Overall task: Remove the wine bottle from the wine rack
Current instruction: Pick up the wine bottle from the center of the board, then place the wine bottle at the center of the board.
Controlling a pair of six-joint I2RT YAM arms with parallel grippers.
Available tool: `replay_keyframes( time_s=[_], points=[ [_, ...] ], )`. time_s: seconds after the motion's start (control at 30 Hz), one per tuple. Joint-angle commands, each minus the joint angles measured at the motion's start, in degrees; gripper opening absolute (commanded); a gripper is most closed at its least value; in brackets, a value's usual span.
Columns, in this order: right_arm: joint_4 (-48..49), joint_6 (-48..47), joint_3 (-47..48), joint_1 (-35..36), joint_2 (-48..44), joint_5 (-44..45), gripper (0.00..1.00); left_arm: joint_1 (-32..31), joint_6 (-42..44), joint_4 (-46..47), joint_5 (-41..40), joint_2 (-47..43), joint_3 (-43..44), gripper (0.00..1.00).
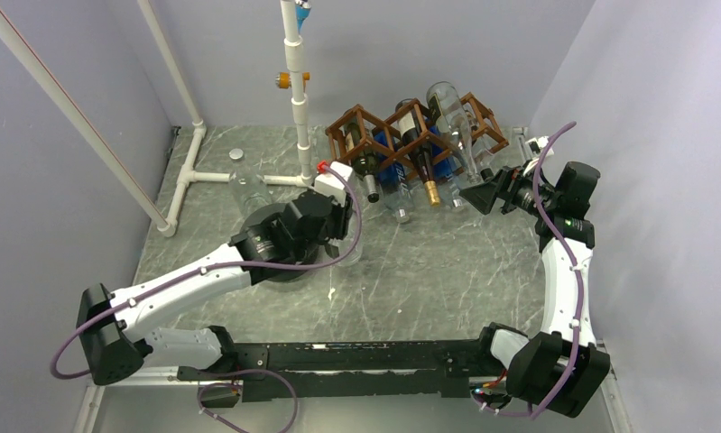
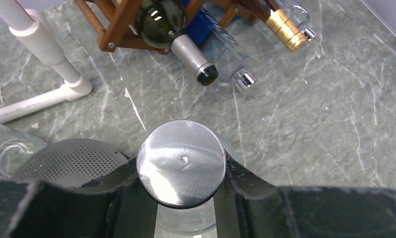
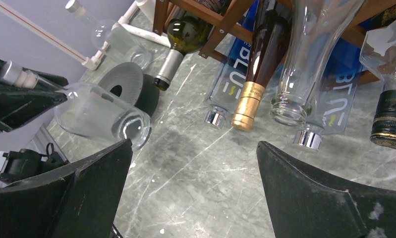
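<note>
The top external camera looks down from behind the arm bases over the whole table [image 1: 429, 271]. Both wrist cameras sit low and close, facing the wine rack [image 2: 120, 25]. They share the gold-capped bottle neck [image 3: 248, 104] and the necks beside it.

wine rack [image 2: 117, 25] cropped at top, clear bottle [image 2: 182, 166] mostly hidden

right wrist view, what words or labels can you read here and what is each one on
"BLU", then bar-like marks: along the blue-label bottle.
"BLU", seen reversed: on the second blue-label bottle.
Small print on the dark bottle's neck band above the gold foil: too small to read.
Gold print on the black cap at the right edge: blurred.
</note>
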Motion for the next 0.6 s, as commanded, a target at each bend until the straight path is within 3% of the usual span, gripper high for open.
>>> replay_keyframes(
  time_s=[0.0, 0.57],
  points=[
    [1.4, -0.7, 0.4, -0.2, -0.7, 0.1, 0.99, 3.7, 3.9, 9.2, 1.6, -5.1, 2.6, 0.00],
    [1.6, -0.7, 0.2, -0.2, -1.0, -0.1, 0.99, 15.8, 8.3, 18.4, 7.4, -0.9, 6.0, 0.00]
  ],
)
